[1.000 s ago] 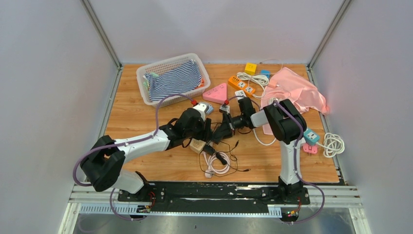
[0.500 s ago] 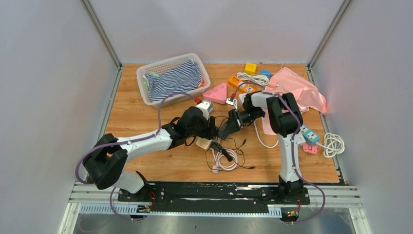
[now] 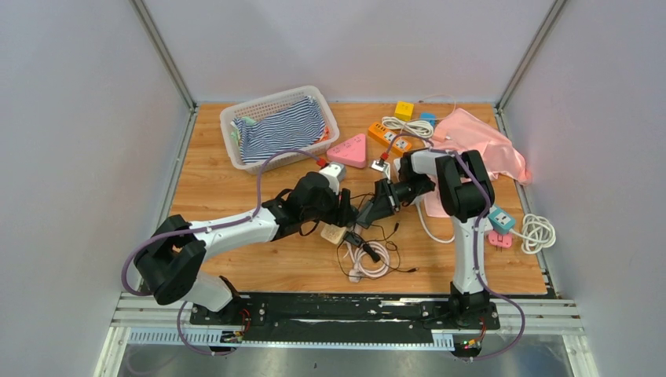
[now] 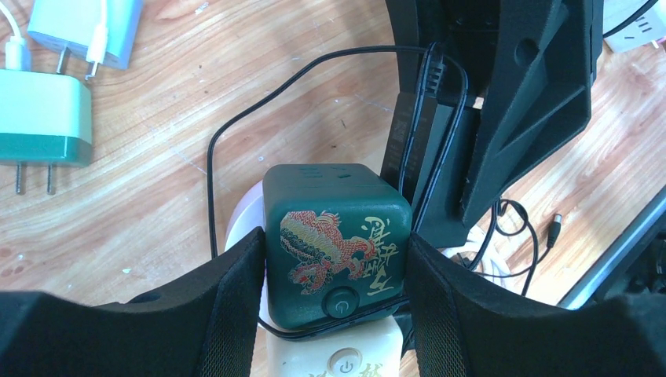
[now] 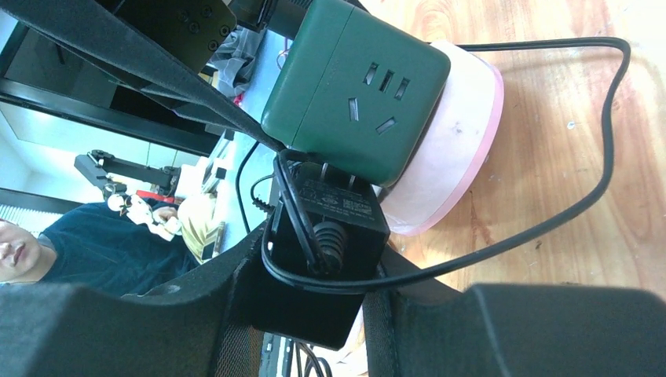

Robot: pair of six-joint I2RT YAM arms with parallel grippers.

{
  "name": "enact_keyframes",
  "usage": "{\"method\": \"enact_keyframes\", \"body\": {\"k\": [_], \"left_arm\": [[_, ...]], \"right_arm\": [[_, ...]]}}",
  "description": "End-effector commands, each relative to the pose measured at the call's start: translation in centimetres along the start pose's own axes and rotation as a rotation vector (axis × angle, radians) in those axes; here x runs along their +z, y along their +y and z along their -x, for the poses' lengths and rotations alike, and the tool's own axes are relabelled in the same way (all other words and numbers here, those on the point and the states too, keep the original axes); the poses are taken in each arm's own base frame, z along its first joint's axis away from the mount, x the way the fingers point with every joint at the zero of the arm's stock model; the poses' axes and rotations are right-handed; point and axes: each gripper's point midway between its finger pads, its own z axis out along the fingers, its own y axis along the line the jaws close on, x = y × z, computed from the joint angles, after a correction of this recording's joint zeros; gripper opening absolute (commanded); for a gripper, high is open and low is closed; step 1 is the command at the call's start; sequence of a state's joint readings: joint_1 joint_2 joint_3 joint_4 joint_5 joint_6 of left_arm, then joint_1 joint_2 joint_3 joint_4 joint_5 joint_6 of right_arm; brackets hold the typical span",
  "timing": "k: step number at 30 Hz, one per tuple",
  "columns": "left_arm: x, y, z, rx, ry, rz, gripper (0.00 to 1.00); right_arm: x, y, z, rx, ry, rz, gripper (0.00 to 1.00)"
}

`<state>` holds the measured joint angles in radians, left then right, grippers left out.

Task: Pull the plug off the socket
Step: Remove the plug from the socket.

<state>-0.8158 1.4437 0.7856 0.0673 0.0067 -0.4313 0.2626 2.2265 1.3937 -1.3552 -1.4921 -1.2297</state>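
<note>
Black plastic jaws of our right gripper (image 5: 310,302) pinch the plug (image 5: 326,243), which sits against the underside of the green socket cube (image 4: 338,236); our left gripper (image 4: 334,294) clamps that cube by its sides. We judge the pull begun but unfinished: the right wrist view shows bare prongs (image 5: 323,169) bridging plug and cube, a joint the left wrist view hides.

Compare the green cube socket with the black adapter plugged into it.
Colour: the green cube socket bears a red-and-gold dragon print; the black adapter is plain, with a printed label.
Cord: a thin black cord loops round the black adapter; the green cube socket shows slotted outlets instead.
Grip: the left gripper clamps the green cube socket, the right gripper the black adapter.
Both are boxy and meet at one cube face.
</note>
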Motion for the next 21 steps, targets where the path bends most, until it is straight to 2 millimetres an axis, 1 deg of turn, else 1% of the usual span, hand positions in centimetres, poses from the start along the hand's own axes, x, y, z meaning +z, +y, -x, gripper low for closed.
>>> {"method": "enact_keyframes", "body": {"k": [1, 6, 8, 10, 11, 13, 15, 17, 21], "left_arm": [[-0.3, 4.8, -5.3, -0.037, 0.173, 0.198, 0.0], [-0.4, 4.8, -5.2, -0.036, 0.173, 0.205, 0.0], [-0.4, 4.8, -5.2, -0.035, 0.172, 0.2, 0.0], [-0.4, 4.6, -5.2, -0.036, 0.168, 0.189, 0.0], [-0.4, 4.5, -5.2, -0.037, 0.166, 0.185, 0.0], [-0.5, 4.5, -5.1, -0.037, 0.168, 0.182, 0.0], [-0.6, 4.4, -5.2, -0.038, 0.169, 0.181, 0.0], [-0.6, 4.4, -5.2, -0.039, 0.166, 0.179, 0.0], [-0.7, 4.5, -5.1, -0.048, 0.155, 0.176, 0.0]], "right_arm": [[-0.9, 1.6, -2.4, 0.302, -0.085, 0.027, 0.0], [-1.5, 1.0, -3.0, 0.334, -0.1, 0.021, 0.0], [-1.2, 0.9, -2.9, 0.344, -0.099, 0.026, 0.0], [-0.2, 1.3, -2.0, 0.295, -0.065, 0.036, 0.03], [0.5, 1.8, -1.6, 0.262, -0.042, 0.045, 0.09], [2.2, 2.7, -0.9, 0.212, 0.013, 0.067, 0.29], [3.4, 3.0, -0.1, 0.182, 0.044, 0.083, 0.41], [3.8, 2.9, 0.5, 0.173, 0.054, 0.089, 0.47], [3.4, 2.3, 1.2, 0.171, 0.048, 0.08, 0.53]]}}
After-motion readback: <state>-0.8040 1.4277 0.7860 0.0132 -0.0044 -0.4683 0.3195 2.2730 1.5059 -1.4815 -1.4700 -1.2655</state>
